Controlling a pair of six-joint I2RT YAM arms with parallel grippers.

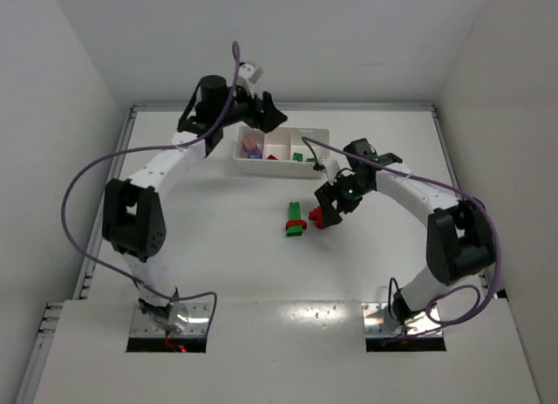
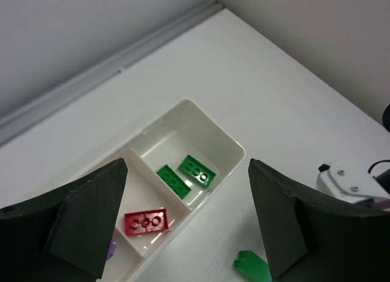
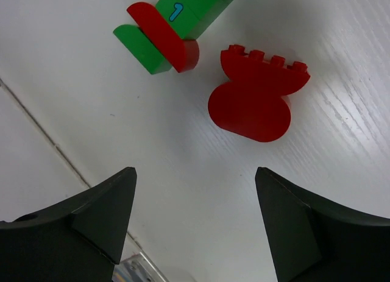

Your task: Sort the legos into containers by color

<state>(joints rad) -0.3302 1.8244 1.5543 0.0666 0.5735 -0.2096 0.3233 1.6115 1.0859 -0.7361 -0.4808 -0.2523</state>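
Right wrist view: right gripper (image 3: 195, 224) points down, jaws apart, above a red brick (image 3: 255, 105); left gripper (image 2: 189, 230), also apart, hangs over the white tray (image 2: 239, 151)

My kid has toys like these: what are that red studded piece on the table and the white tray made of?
The red piece looks like hard moulded plastic: uniform colour, smooth, slightly glossy faces, crisp studs along one edge. The white tray also seems plastic, likely thin-walled: rounded corners, soft sheen, thin dividers, though looks alone cannot confirm it.
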